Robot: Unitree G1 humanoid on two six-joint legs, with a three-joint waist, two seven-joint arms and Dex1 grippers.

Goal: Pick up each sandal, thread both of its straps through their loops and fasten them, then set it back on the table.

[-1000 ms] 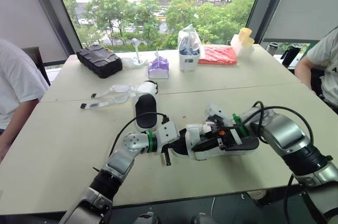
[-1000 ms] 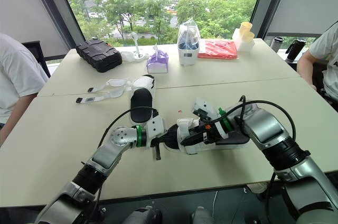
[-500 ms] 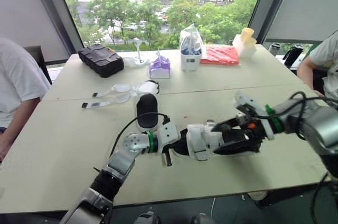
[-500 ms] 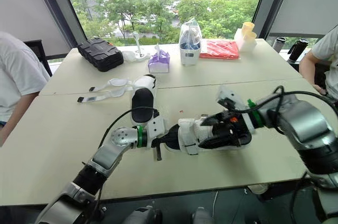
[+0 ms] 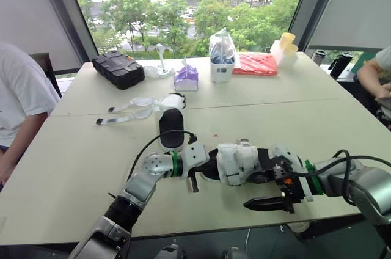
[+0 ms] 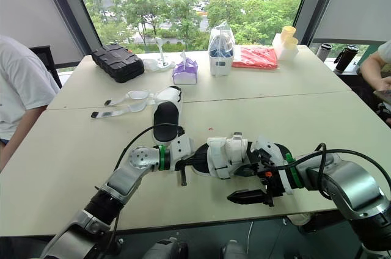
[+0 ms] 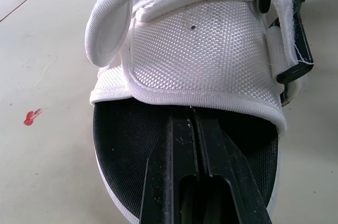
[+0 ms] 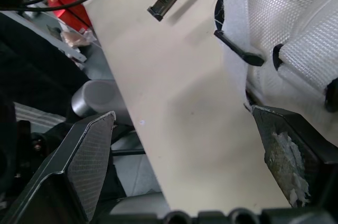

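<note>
A white sandal with a black sole [image 5: 239,162] lies on its sole near the table's front edge, its loose strap [image 8: 235,28] hanging over the side. My left gripper [image 7: 194,121] is shut, and its fingers lie on the black insole at the toe [image 5: 208,168]. My right gripper [image 5: 270,187] stands wide open beside the sandal's heel end on the near side, holding nothing. One finger [image 8: 79,166] is over the table edge and the other [image 8: 296,150] is by the white upper. A second sandal [image 5: 171,121] lies farther back, with its straps [image 5: 125,112] spread out unfastened to the left.
At the far side of the table stand a black case [image 5: 116,69], a purple pack [image 5: 186,79], a white bag [image 5: 221,57], a red packet [image 5: 255,63] and yellow cups [image 5: 282,48]. One person [image 5: 18,100] sits at the left and another [image 5: 376,72] at the right.
My right gripper let go of the near sandal, opened wide and drew back toward the table's front edge. The left gripper stayed shut at the toe.
</note>
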